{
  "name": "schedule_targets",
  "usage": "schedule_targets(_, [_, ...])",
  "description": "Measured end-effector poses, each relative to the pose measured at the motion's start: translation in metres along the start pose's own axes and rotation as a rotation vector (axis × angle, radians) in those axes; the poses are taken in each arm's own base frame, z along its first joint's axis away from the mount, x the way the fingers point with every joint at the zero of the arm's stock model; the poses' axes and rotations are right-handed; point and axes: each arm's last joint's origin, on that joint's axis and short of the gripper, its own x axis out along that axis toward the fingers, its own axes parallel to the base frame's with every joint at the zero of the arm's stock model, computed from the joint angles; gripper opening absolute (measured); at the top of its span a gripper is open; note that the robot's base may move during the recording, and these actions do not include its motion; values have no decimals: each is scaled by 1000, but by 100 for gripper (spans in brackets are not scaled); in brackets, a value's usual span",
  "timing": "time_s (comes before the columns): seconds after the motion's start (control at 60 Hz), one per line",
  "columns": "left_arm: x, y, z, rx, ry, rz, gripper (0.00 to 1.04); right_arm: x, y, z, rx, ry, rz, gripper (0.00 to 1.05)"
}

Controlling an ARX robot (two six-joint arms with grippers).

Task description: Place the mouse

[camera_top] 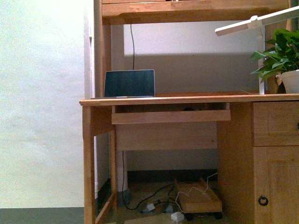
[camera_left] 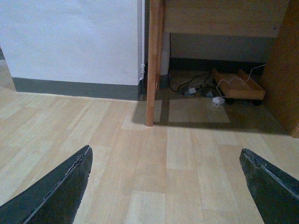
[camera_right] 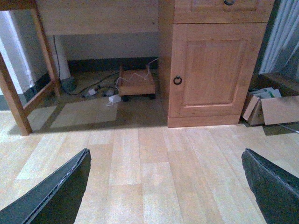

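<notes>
I cannot make out the mouse for certain in any view. A small dark hump [camera_top: 188,109] peeks over the front board of the desk's pull-out tray [camera_top: 171,116], too hidden to identify. My left gripper [camera_left: 166,150] is open over bare wooden floor, with nothing between its dark fingers [camera_left: 56,191], short of the desk's left leg [camera_left: 154,60]. My right gripper [camera_right: 166,151] is also open and empty above the floor, facing the desk's cupboard door [camera_right: 212,65]. Neither arm shows in the front view.
The wooden desk [camera_top: 187,99] carries an open laptop [camera_top: 129,83] at its left and a potted plant [camera_top: 280,60] at its right, under a white lamp arm [camera_top: 254,22]. Cables and a low wheeled wooden tray [camera_top: 198,200] lie under it. Cardboard boxes [camera_right: 271,105] sit beside the cupboard.
</notes>
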Motion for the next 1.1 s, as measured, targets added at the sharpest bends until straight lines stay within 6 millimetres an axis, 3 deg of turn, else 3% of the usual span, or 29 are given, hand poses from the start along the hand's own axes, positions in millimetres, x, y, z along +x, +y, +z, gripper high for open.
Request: schedule_targets(1.1, [0, 0, 0, 0, 0, 0, 97, 0, 0, 0, 0, 0, 0, 97])
